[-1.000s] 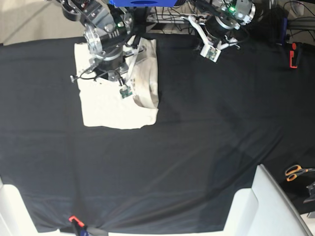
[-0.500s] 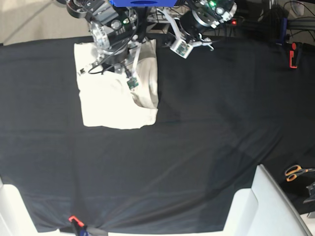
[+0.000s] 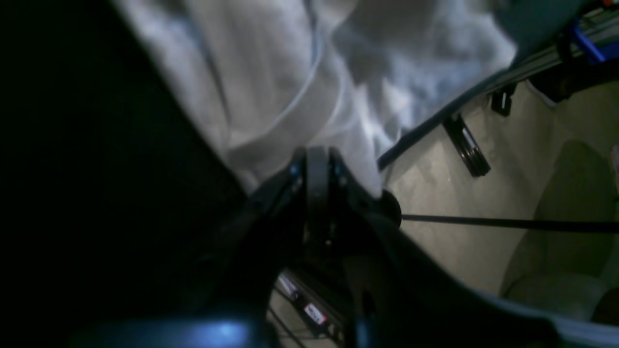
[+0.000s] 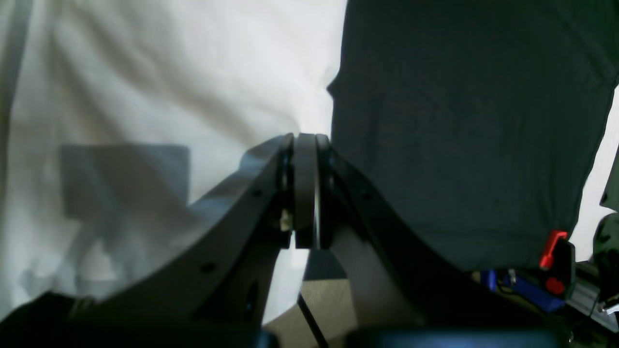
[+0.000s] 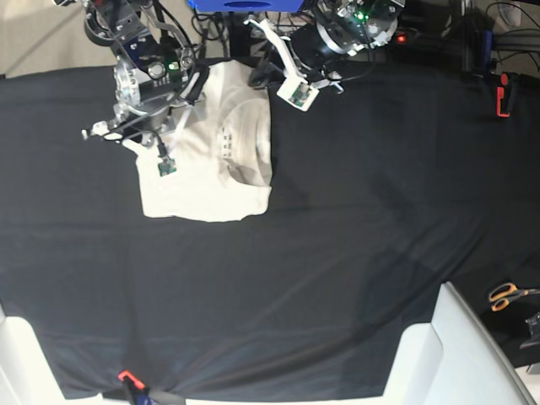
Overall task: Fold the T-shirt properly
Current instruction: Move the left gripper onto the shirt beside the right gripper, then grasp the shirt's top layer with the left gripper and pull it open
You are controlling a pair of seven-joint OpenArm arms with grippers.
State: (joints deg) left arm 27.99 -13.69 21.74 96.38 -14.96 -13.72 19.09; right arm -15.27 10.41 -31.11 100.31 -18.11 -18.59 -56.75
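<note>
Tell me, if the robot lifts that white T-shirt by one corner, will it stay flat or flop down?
It would probably flop. The T-shirt lies in soft wrinkles and folded layers, so it looks limp, not stiff. It seems thin, so likely light. On the black tablecloth a push would probably bunch it up rather than slide it whole.

From the base view I could not see the far-left corner of the T-shirt (image 5: 211, 160); the right arm covered it. The right gripper (image 4: 305, 145) fingertips were lost among arm parts there. My left wrist picture was blurred and dark, its left side near black, so I could not tell whether the pads touched cloth. The shirt ran off the top edge of both wrist pictures. The scissors (image 5: 509, 295) were cut by the right edge.
</note>
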